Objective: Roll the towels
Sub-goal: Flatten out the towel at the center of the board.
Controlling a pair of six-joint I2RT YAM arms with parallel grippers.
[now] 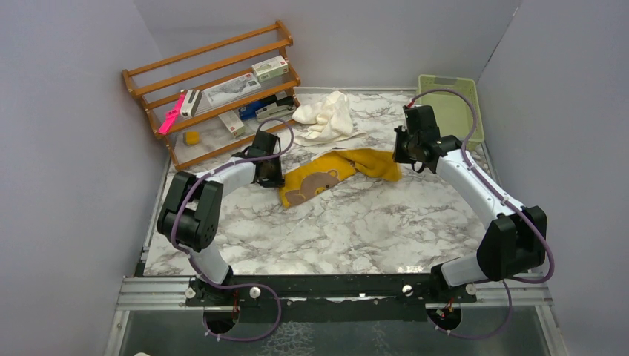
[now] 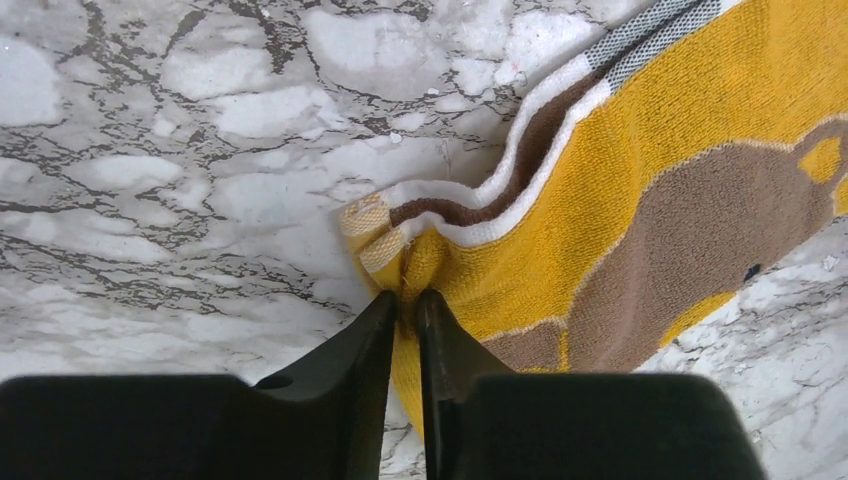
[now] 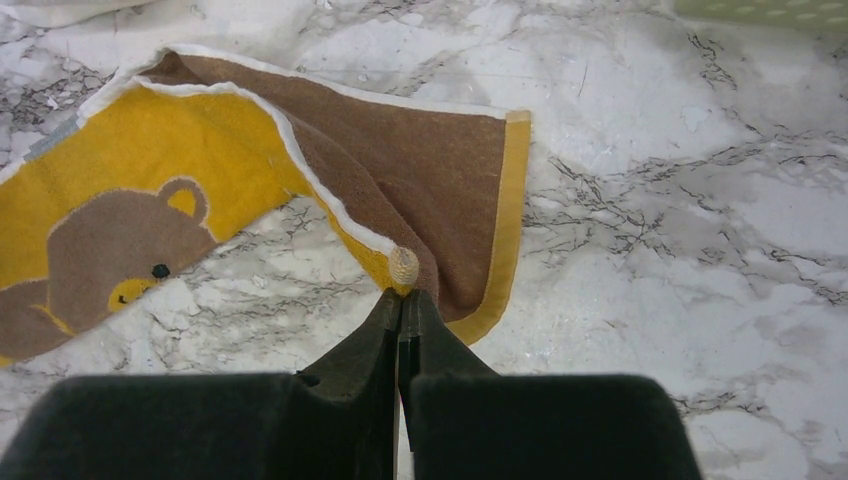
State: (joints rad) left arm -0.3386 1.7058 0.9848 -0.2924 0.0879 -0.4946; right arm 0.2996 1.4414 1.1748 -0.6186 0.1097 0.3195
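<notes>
The mustard-yellow towel (image 1: 337, 174) with a brown bear on it lies crumpled across the middle of the marble table (image 1: 356, 230). My left gripper (image 1: 271, 174) is at its left end. In the left wrist view the left gripper (image 2: 405, 298) pinches a bunched corner of the yellow towel (image 2: 650, 150) between nearly closed jaws. My right gripper (image 1: 412, 152) is at the towel's right end. In the right wrist view the right gripper (image 3: 402, 295) is shut on a folded-over corner of the yellow towel (image 3: 150, 150), brown side up. The cream towel (image 1: 326, 115) lies crumpled behind.
A wooden rack (image 1: 215, 89) with small boxes and a pink item leans at the back left, close to my left arm. A pale green basket (image 1: 452, 104) stands at the back right, behind my right gripper. Grey walls enclose the table on three sides.
</notes>
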